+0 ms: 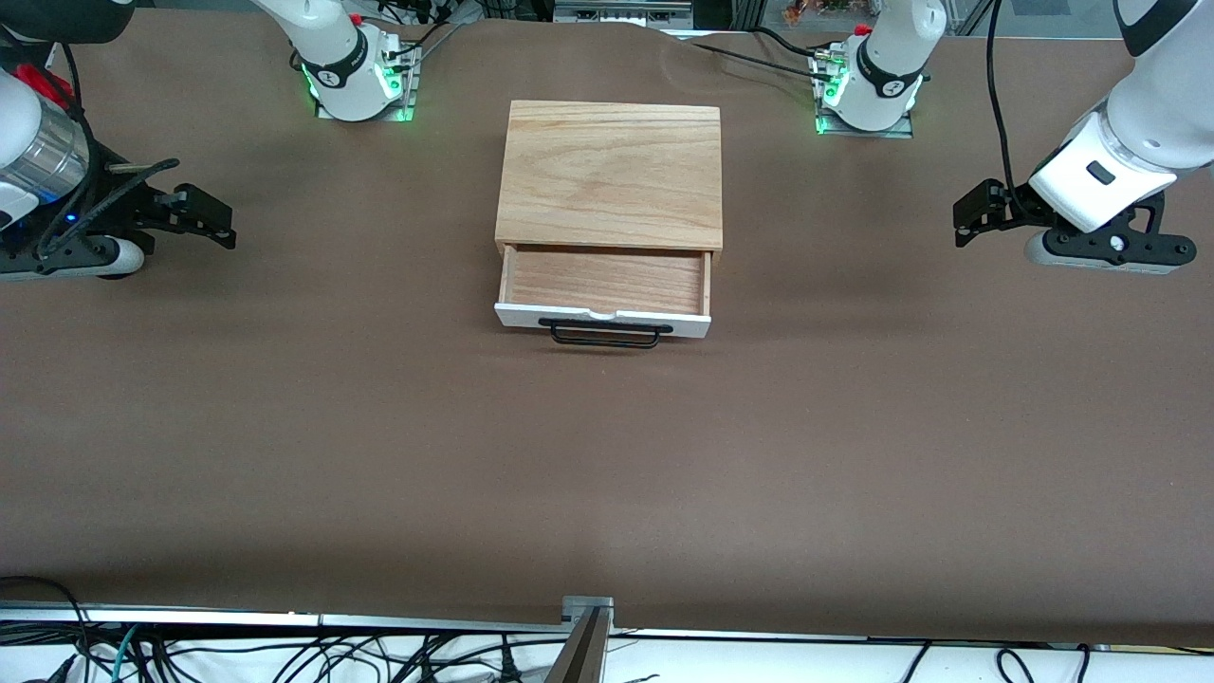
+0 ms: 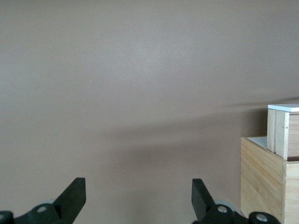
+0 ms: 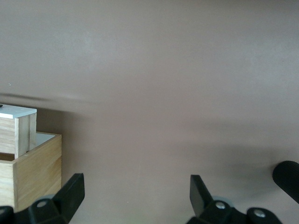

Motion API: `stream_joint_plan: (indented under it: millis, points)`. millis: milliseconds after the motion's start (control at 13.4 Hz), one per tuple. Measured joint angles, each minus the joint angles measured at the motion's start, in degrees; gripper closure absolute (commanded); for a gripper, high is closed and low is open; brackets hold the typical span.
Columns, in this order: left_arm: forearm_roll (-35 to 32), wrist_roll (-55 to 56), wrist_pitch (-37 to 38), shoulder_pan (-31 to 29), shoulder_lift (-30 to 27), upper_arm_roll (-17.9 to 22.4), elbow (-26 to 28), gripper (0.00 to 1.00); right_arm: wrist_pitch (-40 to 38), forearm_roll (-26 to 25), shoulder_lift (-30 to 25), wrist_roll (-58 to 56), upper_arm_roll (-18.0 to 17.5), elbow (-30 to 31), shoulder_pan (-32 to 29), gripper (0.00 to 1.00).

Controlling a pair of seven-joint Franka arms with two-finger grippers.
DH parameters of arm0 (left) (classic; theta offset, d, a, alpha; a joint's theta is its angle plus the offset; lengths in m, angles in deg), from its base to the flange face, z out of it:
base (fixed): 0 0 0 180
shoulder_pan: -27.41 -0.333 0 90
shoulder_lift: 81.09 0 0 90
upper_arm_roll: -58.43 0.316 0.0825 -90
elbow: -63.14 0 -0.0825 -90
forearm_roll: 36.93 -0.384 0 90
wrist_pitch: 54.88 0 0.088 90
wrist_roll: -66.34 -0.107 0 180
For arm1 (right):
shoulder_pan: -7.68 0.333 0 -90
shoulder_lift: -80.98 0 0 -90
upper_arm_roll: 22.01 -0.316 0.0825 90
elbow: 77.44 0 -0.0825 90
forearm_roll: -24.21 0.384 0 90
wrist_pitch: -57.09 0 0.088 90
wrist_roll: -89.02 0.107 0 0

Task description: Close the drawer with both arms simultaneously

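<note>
The drawer stands partly pulled out of the oak box at mid-counter, its white front and black handle toward the front camera. The left tool hangs released over the counter's left-arm end, well apart from the box (its fingers spread wide, grasping nothing). The right tool hangs likewise released over the right-arm end.

Pretty even, soft overhead light, nothing harsh. The brown table looks flat and matte with no glare, dimmer toward the lower edge of the front view. The oak box throws only a faint shadow. Green LEDs glow at both arm bases, top of frame. Both wrist views are hazier, with long smeared shadow streaks mid-frame.
</note>
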Motion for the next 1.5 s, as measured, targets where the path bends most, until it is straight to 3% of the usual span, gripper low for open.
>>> stream_joint_plan:
  millis: [748,972,1047,1196,1495]
  points:
    - [0.0,0.0,0.0,0.1,0.0,-0.2,0.0,0.00,-0.1,0.0,0.0,0.0,-0.1,0.0,0.0,0.00]
    - [0.0,0.4,0.0,0.3,0.0,-0.3,0.0,0.00,-0.2,0.2,0.5,0.1,-1.9,0.5,0.1,0.00]
    - [0.0,0.4,0.0,0.5,0.0,-0.6,0.0,0.00,-0.1,1.2,1.0,0.1,-2.6,0.6,0.1,0.00]
    - [0.6,0.5,0.0,1.9,0.4,-1.3,0.0,0.00,0.0,8.2,2.7,0.1,-3.0,0.7,0.2,0.00]
    - [10.3,0.8,-3.2,6.8,7.0,-1.7,0.3,0.00,7.7,19.0,12.0,-0.5,-3.6,0.9,0.8,0.00]
